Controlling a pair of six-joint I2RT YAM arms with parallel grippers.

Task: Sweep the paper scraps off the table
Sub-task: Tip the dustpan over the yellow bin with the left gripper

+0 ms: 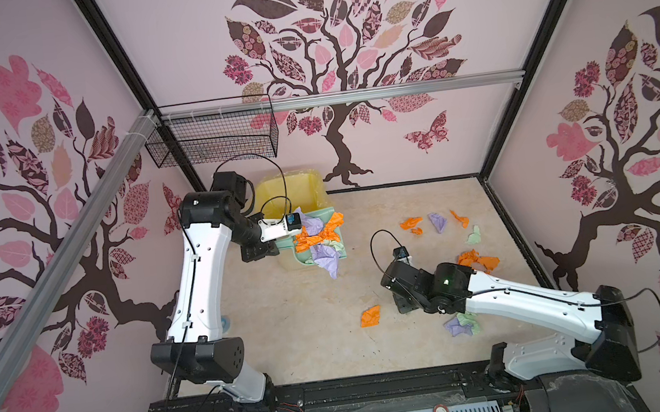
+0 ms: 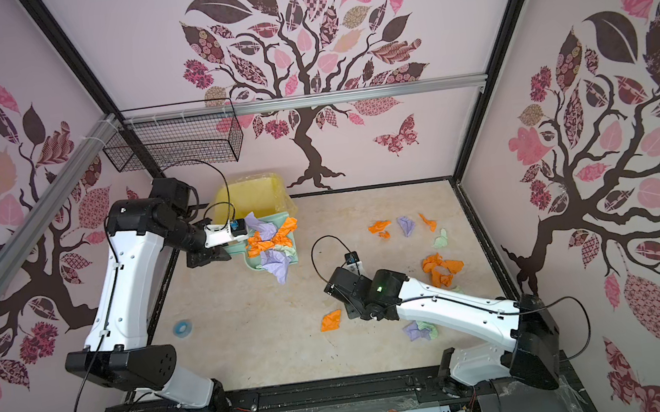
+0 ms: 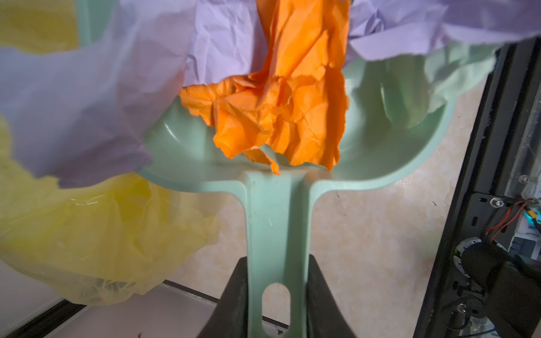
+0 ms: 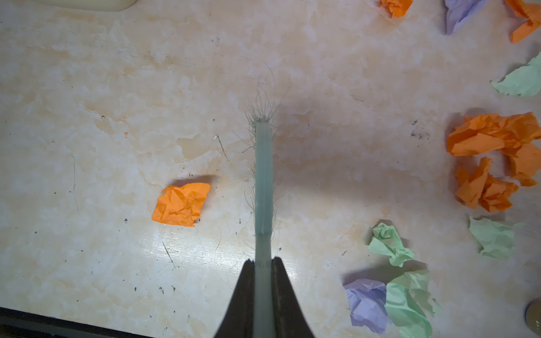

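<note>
Your left gripper point(image 3: 276, 264) is clamped on the handle of the mint-green plastic dustpan point(image 3: 190, 152), heaped with crumpled paper scraps point(image 3: 281, 117) beside the yellow bag-lined bin point(image 3: 96, 234), likely for dumping. Right gripper point(image 4: 263, 262) pinches the thin teal brush point(image 4: 263, 175); more scraps litter the beige marble table point(image 4: 87, 87).
</note>
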